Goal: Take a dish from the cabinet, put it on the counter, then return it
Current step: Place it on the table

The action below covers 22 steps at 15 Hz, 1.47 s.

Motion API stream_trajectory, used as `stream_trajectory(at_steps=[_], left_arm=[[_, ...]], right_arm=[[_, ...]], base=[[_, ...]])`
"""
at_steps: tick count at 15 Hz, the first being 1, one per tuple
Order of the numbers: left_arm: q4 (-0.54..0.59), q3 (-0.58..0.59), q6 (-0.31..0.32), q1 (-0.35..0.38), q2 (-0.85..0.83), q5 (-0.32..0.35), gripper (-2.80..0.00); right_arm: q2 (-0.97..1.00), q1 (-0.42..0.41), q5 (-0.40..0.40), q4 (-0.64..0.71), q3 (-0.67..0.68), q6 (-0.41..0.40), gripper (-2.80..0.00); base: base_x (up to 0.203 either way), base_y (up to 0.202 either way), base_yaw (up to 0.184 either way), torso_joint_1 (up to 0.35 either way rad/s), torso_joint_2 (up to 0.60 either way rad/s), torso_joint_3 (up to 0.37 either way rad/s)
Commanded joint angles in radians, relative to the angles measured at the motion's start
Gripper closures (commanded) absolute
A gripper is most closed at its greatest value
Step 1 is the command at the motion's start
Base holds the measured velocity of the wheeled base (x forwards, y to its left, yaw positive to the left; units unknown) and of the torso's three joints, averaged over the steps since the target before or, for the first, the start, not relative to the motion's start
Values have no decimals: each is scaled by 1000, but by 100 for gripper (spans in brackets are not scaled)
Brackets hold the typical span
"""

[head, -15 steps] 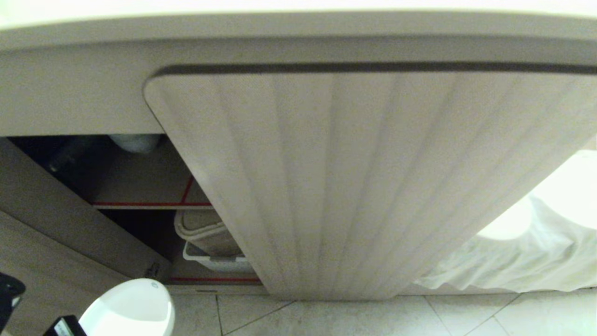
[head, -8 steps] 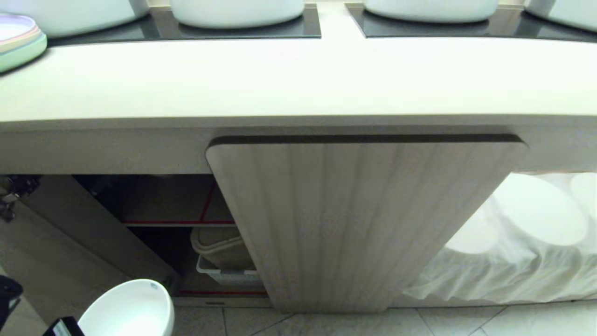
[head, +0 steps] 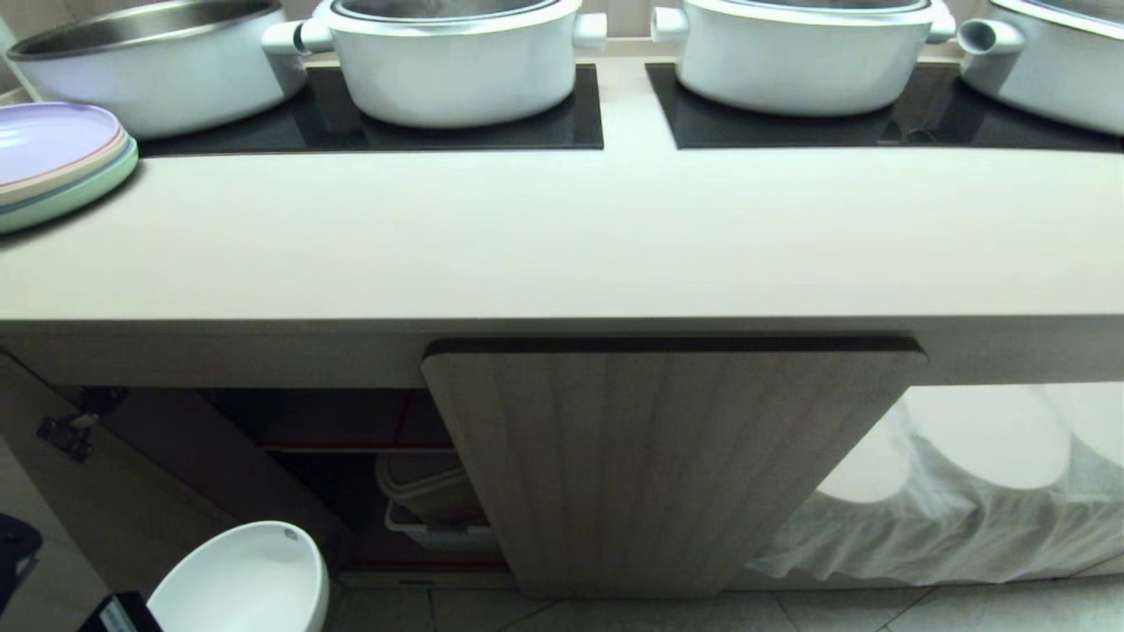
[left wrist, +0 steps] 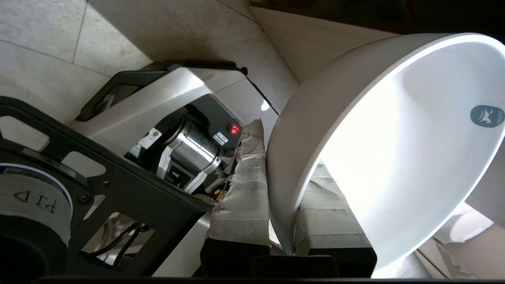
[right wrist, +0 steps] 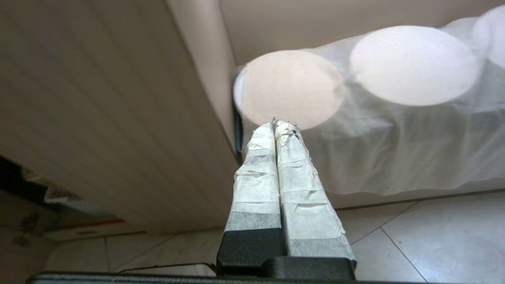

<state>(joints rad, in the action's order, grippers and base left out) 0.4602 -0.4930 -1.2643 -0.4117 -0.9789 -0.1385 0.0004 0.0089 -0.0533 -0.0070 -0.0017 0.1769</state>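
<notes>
Dish (head: 237, 575) first, since you need its place: it hangs low at the left, in front of the cabinet's open bay, off the counter and clear of the shelves.

Your counter (head: 562, 237) runs the full width, its rounded front edge above the cabinet (head: 667, 465). Along its back edge two black mats (head: 457, 132) carry white pots (head: 448, 61), and pastel plates (head: 53, 162) sit stacked at its left end. Below, one ribbed door is shut at the middle; the bay to its left stands open, with a red-edged shelf (head: 351, 446) and a bin (head: 430, 496) under it. To the right of the door, a white cloth (head: 957, 518) drapes over round shapes.

Your left gripper (left wrist: 282, 221) is clamped on the dish's wall, one taped finger (left wrist: 244, 197) outside and the other inside the rim.

Your right gripper (right wrist: 276, 126) hangs idle by the door's right edge, fingers pressed together on nothing.
</notes>
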Motion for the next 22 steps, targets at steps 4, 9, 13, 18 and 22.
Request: stream_trajectory(at_steps=[4,9,13,18,22], left_arm=[[-3,-1,-6,-1,-7,-1,0],[-3,-1,-6,-1,-7,-1,0],[-3,-1,-6,-1,-7,-1,0],[-2,-2,-6,1,-7,-1,0],[-3,-2,-5,1,-7,-1,0]], right_arm=[[0,0,0,-1,0,1,0],[0,0,0,-1,0,-2,0],[0,0,0,-1,0,-2,0],[0,0,0,-1,0,-2,0],[0,0,0,-1,0,-2,0]], base=[[0,0,0,291,-524,-251],[0,0,0,288,-556,-265],[0,0,0,306,-595,-288],[0,0,0,216,-425,-203],[0,0,0,174,-335,-169]])
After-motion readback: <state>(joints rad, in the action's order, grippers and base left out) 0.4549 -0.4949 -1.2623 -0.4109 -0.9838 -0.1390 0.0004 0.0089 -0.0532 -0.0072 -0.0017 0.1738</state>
